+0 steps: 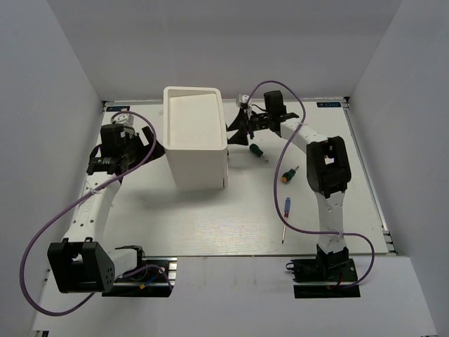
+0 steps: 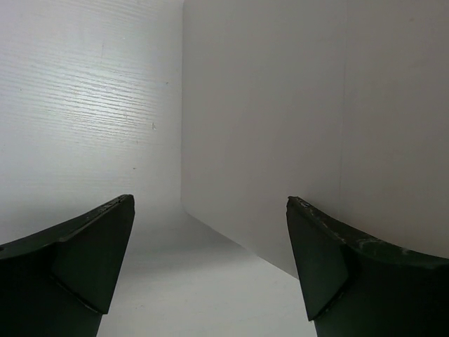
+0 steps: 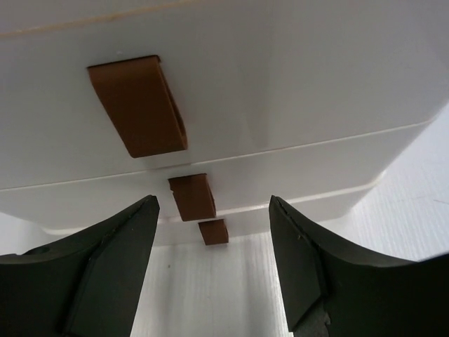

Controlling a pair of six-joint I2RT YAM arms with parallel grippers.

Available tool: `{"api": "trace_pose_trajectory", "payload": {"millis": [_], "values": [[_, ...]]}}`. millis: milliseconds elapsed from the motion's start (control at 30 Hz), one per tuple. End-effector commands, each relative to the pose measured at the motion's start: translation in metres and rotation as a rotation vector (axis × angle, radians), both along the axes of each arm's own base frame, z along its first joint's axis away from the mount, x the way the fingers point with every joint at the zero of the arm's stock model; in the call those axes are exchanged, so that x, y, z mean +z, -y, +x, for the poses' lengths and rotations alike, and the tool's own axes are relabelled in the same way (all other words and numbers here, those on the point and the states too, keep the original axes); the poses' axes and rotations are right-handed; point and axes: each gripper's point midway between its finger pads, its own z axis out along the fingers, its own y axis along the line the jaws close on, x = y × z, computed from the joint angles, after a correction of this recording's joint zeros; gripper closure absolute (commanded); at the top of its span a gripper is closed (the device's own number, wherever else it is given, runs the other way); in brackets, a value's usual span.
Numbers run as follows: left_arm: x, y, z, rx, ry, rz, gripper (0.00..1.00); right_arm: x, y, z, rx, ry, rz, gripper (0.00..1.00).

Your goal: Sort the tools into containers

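The tall white bin (image 1: pixel 195 137) stands mid-table. My left gripper (image 1: pixel 149 144) is open and empty by its left wall; the left wrist view shows that smooth wall (image 2: pixel 316 105) just past the open gripper (image 2: pixel 210 200). My right gripper (image 1: pixel 236 133) is open and empty by the bin's right wall. The right wrist view shows the open gripper (image 3: pixel 214 198) facing stepped white bin walls (image 3: pixel 295 84) with brown tabs (image 3: pixel 140 105). A green stubby screwdriver (image 1: pixel 257 151), an orange-green stubby screwdriver (image 1: pixel 289 175) and a slim blue-handled screwdriver (image 1: pixel 285 216) lie on the table to the right. The pliers are out of view.
White enclosure walls rise close around the white table (image 1: pixel 210 217) at the back and on both sides. A purple cable loops from each arm. I cannot make out a separate narrow bin in the top view.
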Motion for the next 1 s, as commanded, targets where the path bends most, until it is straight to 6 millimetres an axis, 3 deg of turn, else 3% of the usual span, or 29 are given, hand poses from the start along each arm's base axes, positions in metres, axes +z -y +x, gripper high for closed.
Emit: {"api": "trace_pose_trajectory", "payload": {"millis": [0,100,333,433,467,500,600,633,667,700,767,800,833,867,900,933,967], "values": [[0.017,0.011,-0.01,-0.051,0.035,-0.031,0.0,0.018,-0.007,-0.011,0.084,0.024,0.057,0.3],[0.018,0.009,-0.014,-0.042,0.029,-0.025,0.0,0.016,-0.007,-0.02,0.104,0.037,0.045,0.31],[0.023,0.009,-0.016,-0.042,0.038,-0.024,0.0,0.004,-0.01,-0.018,0.09,0.037,0.018,0.31],[0.035,0.009,-0.014,-0.043,0.07,-0.023,0.0,0.002,-0.017,-0.013,0.084,0.036,0.019,0.38],[0.036,0.008,-0.015,-0.034,0.066,-0.017,0.0,0.003,-0.019,-0.013,0.083,0.018,0.023,0.44],[0.038,0.008,-0.017,-0.034,0.066,-0.017,0.0,0.004,-0.021,-0.009,0.078,0.024,0.028,0.62],[0.038,0.003,-0.019,-0.011,0.067,-0.001,0.0,0.005,-0.023,-0.007,0.056,0.014,0.027,0.99],[0.046,0.0,-0.021,0.012,0.091,0.004,0.0,0.007,-0.022,-0.004,0.045,0.029,0.029,1.0],[0.046,-0.003,-0.024,0.033,0.087,0.008,0.0,0.0,-0.019,-0.007,0.036,0.017,0.019,1.0],[0.048,-0.007,-0.027,0.051,0.09,0.02,0.0,0.009,-0.015,0.0,-0.006,0.053,0.005,1.0],[0.061,-0.017,-0.031,0.112,0.138,0.04,0.0,0.004,-0.006,-0.004,-0.034,0.073,-0.03,1.0],[0.071,-0.02,-0.033,0.136,0.164,0.039,0.0,-0.007,0.006,0.011,-0.13,0.094,-0.101,1.0],[0.073,-0.027,-0.036,0.171,0.174,0.06,0.0,0.006,0.013,0.013,-0.156,0.144,-0.117,1.0],[0.086,-0.031,-0.038,0.201,0.208,0.064,0.0,-0.013,0.031,0.019,-0.234,0.125,-0.18,1.0],[0.099,-0.037,-0.046,0.229,0.257,0.074,0.0,-0.017,0.043,0.027,-0.298,0.134,-0.226,1.0],[0.11,-0.043,-0.048,0.265,0.302,0.087,0.0,-0.01,0.049,0.026,-0.322,0.139,-0.241,1.0],[0.12,-0.045,-0.051,0.281,0.341,0.079,0.0,-0.023,0.069,0.028,-0.368,0.108,-0.28,1.0]]}}
